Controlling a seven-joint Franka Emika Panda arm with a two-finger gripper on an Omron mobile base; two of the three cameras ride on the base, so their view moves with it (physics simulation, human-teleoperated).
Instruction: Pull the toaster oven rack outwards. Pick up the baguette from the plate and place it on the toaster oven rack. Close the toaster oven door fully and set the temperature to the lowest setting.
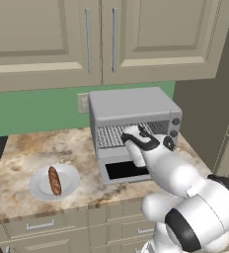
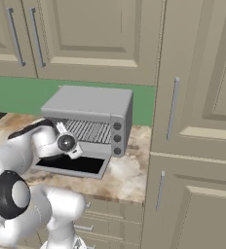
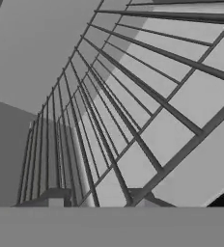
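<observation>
We see the rack (image 1: 111, 135) inside the oven (image 1: 131, 106), a flat silver grid of thin parallel bars sitting level in the open cavity; in the hand view its bars (image 3: 133, 111) run close under the camera with the light floor of the oven beneath. The oven is a boxy light-grey metal unit on a mottled stone counter (image 1: 32, 153), three dark knobs (image 2: 117, 138) stacked down its right front. The door (image 1: 124, 170) hangs open and lies flat out front, grey frame around black glass. The gripper (image 1: 130, 134) is at the oven mouth, right at the rack's front edge; we cannot tell how wide the fingers stand or whether they clamp a bar. Left of the oven, well apart, a round white plate (image 1: 67, 190) with a shallow rim holds the baguette (image 1: 54, 180), brown, slashed crust, lying lengthwise on it. Beige panelled cabinets (image 1: 47, 39) hang above a green wall (image 1: 32, 111).
</observation>
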